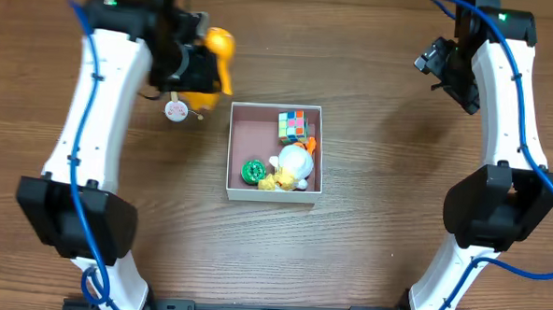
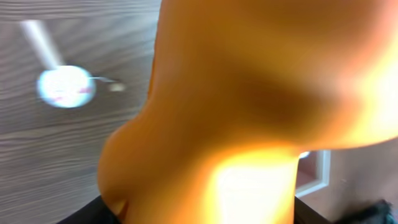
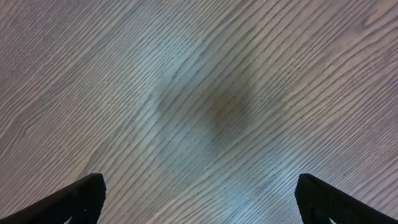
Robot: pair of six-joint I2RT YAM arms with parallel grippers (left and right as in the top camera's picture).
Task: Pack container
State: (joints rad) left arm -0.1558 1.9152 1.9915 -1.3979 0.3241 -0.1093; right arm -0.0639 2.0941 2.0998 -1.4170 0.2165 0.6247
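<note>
Orange fills the left wrist view, a blurred toy pressed right up against the lens! From overhead, the left gripper sits at the far left of the table, clamped on that toy, whose orange-yellow body shows on both sides of the black jaws. The fingers themselves are hidden behind it.

Just beside the gripper, on the near side, a small white disc with a thin stick lies flat on the wood. The left wrist camera catches it too, out of focus, apart from the toy.

Now the box: it sits dead centre on the table, square, white walls, pink floor, to the right of the left gripper and apart from it. A white corner of it peeks in at the lower right of the left wrist view. Inside, a cube with coloured squares sits in the far right corner. A green piece lies along the near wall. A white plush and a yellow one touch each other on the right half.

Over on the far right, the right gripper hovers well away from the box. Its wrist camera shows its fingers spread wide, with only wood grain between them.
</note>
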